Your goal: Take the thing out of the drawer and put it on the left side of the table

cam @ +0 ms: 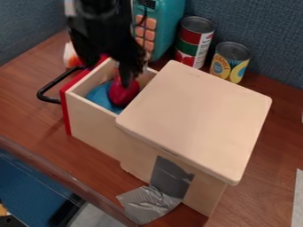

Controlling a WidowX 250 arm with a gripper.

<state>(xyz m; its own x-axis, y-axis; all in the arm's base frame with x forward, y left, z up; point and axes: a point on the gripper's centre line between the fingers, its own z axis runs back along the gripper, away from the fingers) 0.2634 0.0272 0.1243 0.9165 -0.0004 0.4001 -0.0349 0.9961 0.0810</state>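
The black gripper (123, 66) hangs down from the upper left, over the open drawer (91, 115). The drawer is wooden with a red front and a black handle, pulled out to the left of its wooden box. In it sits a rounded, dark red thing (123, 94) with a narrower top, close beneath the gripper's lower end. Something blue (100, 96) lies under and beside it in the drawer. Whether the gripper holds the red thing cannot be made out. The table (29, 106) has bare brown wood on its left side.
The box's pale lid (198, 117) stands high right of the drawer. Behind are a teal toy with pink buttons (167, 29) and two cans (195, 40). A white and orange item (71, 56) is behind the handle. Grey tape (148, 204) holds the box in front.
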